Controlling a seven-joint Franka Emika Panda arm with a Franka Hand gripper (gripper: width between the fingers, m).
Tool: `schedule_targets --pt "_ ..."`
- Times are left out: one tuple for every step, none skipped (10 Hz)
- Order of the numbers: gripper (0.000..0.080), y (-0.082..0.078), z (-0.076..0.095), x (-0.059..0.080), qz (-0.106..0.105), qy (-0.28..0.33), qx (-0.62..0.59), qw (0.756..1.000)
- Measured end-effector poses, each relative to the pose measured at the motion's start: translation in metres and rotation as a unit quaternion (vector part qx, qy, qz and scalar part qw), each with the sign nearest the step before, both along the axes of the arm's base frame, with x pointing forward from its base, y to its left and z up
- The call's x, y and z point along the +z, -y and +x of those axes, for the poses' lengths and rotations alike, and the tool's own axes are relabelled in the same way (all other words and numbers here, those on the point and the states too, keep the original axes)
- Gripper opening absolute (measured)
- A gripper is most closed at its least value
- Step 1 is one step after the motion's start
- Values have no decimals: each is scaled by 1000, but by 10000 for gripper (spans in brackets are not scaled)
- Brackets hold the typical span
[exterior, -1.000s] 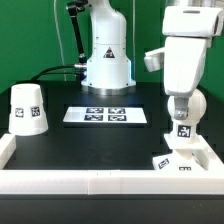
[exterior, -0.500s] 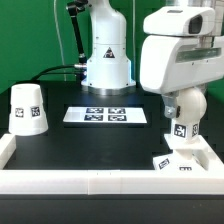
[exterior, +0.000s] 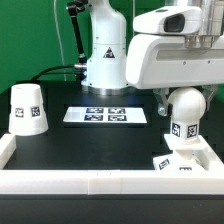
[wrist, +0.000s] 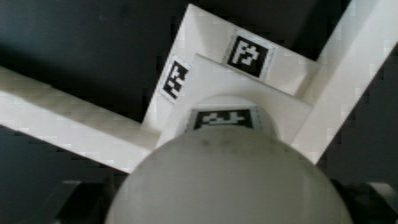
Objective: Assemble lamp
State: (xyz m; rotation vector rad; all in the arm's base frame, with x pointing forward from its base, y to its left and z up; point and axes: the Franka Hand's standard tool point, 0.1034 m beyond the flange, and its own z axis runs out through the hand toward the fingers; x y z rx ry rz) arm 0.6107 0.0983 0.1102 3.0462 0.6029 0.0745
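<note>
My gripper [exterior: 174, 98] is shut on the round white bulb [exterior: 185, 107], holding it just above the low square base [exterior: 180, 161] in the front corner at the exterior view's right. In the wrist view the bulb [wrist: 222, 175] fills the foreground between my dark fingers [wrist: 75, 200], and the tagged base [wrist: 240, 70] lies beyond it against the corner walls. The left fingertip shows beside the bulb. The tapered shade [exterior: 27, 108] stands wide end down at the exterior view's left.
The marker board [exterior: 105, 115] lies flat in the middle of the black table. A white raised rail [exterior: 90, 181] borders the table's front and sides. The arm's pedestal [exterior: 105, 55] stands at the back.
The arm's wrist and hand have turned in place. The bulb stays held at nearly the same spot above the base.
</note>
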Motion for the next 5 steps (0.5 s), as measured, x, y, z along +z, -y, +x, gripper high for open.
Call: schedule_targets --pt "577 0 0 0 2 1 -46 999" --pt "577 0 0 0 4 2 -82 997" --pt "577 1 0 1 7 3 -128 992" --pt "577 1 0 1 11 5 -214 977" --pt "577 2 -1 1 14 4 -272 962"
